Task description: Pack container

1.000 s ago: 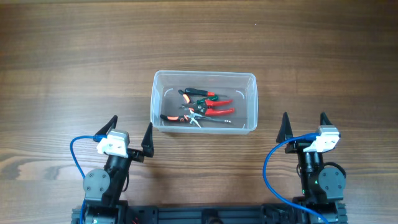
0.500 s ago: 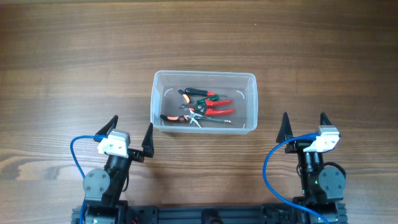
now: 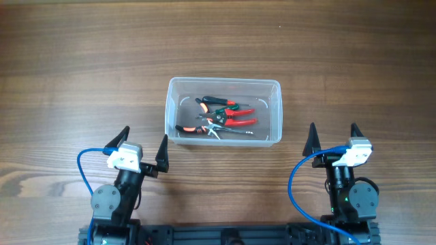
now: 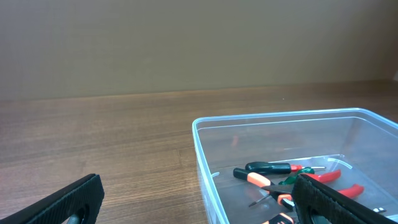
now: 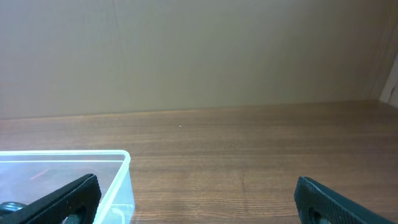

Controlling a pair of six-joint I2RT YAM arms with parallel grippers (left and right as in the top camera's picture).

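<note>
The clear plastic container (image 3: 173,109) stands at the middle of the wooden table. It holds several hand tools (image 3: 221,117) with red, orange and green handles. It also shows in the left wrist view (image 4: 205,162) with the tools (image 4: 280,177) inside, and its corner shows in the right wrist view (image 5: 121,168). My left gripper (image 3: 142,144) is open and empty near the table's front, left of the container. My right gripper (image 3: 333,136) is open and empty, right of the container.
Bare wooden table surrounds the container on all sides. A plain beige wall stands beyond the table's far edge. Blue cables loop beside each arm's wrist.
</note>
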